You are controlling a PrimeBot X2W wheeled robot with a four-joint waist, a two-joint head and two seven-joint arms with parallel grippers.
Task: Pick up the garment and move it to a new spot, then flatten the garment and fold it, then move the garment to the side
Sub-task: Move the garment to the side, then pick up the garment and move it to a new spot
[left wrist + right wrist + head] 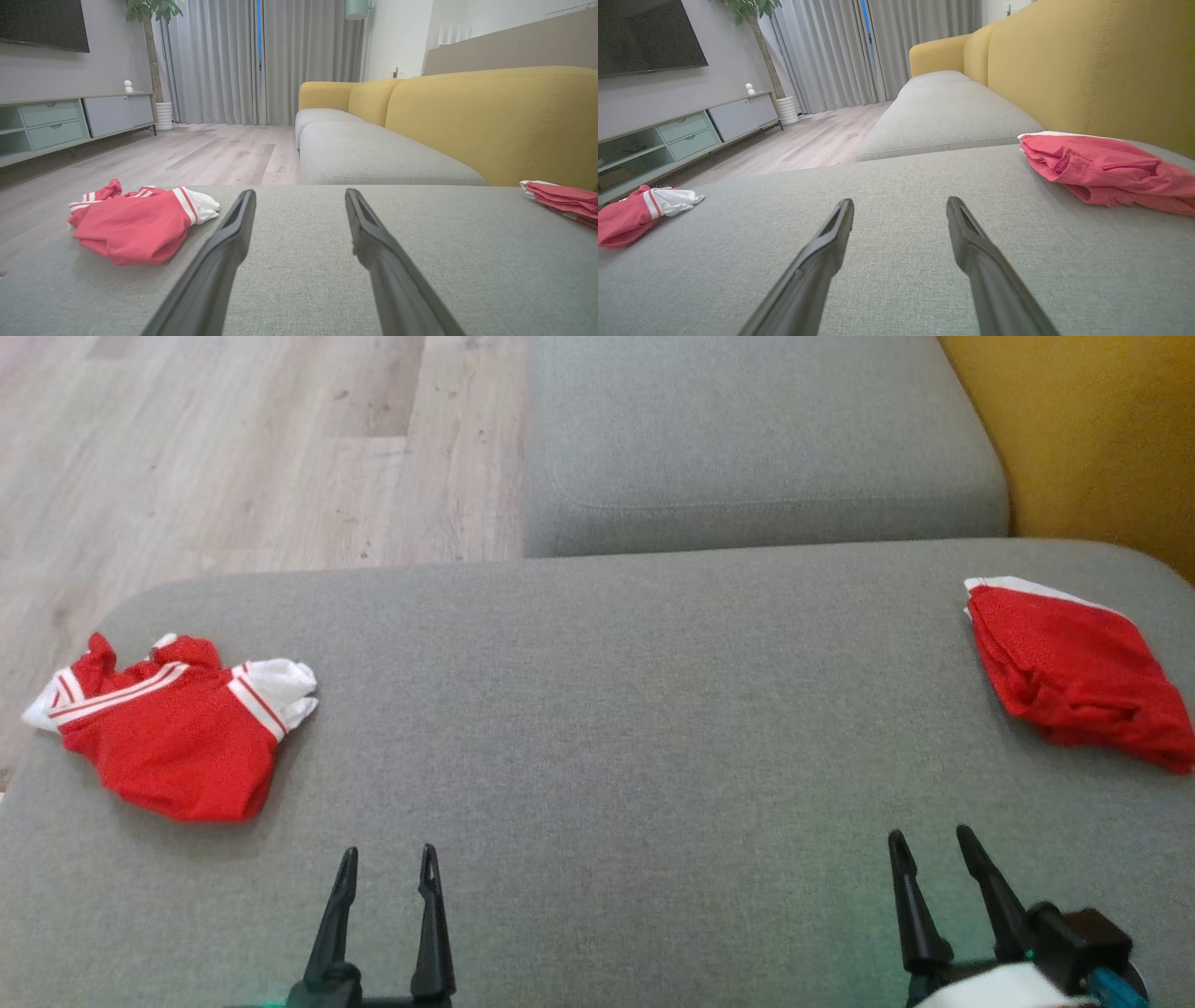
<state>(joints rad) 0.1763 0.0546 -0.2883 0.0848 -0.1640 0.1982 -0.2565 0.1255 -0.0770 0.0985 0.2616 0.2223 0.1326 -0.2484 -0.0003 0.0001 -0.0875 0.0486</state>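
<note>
Both grippers are wide open, nothing in either. The left gripper (388, 851) and right gripper (929, 833) hover low over the near edge of the grey cushion (597, 709), fingers pointing out across it and well apart from each other.

The surface is flat grey woven fabric with rounded corners.

- The crumpled garment (168, 737) is red with white striped trim. It sits bunched at the cushion's far-left edge near the corner, ahead and left of the left gripper and not touching it.
- The folded garment (1074, 663) is red with a white edge showing underneath. It lies flat at the far-right edge next to the yellow backrest (1092, 429), ahead and right of the right gripper and not touching it.
- The middle of the cushion between the two garments is bare fabric.

In the room:
- A second grey seat (747, 429) butts up against the cushion's far side and runs away along the yellow backrest.
- The floor (233, 448) is pale wood planks, left of the seat and beyond the cushion's left corner.
- Grey curtains (219, 60) cover the far wall floor to ceiling, with a thin bright gap in the middle.
- On the left wall a dark TV (44, 23) hangs above a low cabinet (56, 121) with pale green drawers and a grey door. A small white object (127, 86) sits on top; I can't tell what it is.
- A plant (149, 56) in a white ribbed pot (164, 115) stands in the corner between cabinet and curtains.
</note>
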